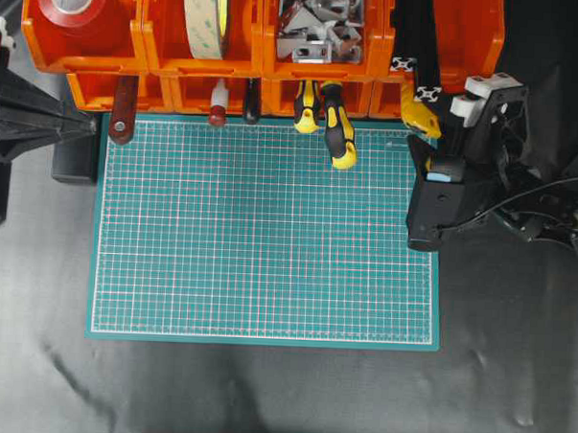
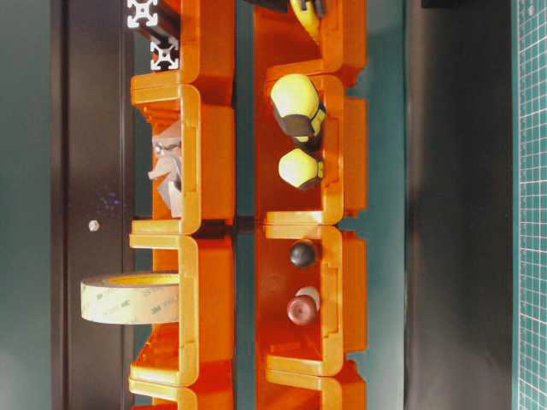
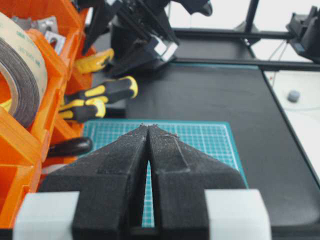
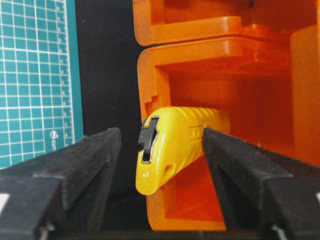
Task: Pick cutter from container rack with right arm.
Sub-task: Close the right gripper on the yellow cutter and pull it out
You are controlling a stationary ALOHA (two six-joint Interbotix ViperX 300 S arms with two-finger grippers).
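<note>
Black cloth covers the surface (image 1: 262, 398), with a green mat (image 1: 264, 235) below the orange rack (image 1: 228, 65). At the rack's right end the right hand (image 4: 161, 145) is spread wide, its fingers (image 4: 95, 150) on either side of the yellow cutter (image 4: 172, 145), which pokes out of a lower bin; contact cannot be told. Left hand (image 3: 148, 131) is pressed together, holding nothing
</note>
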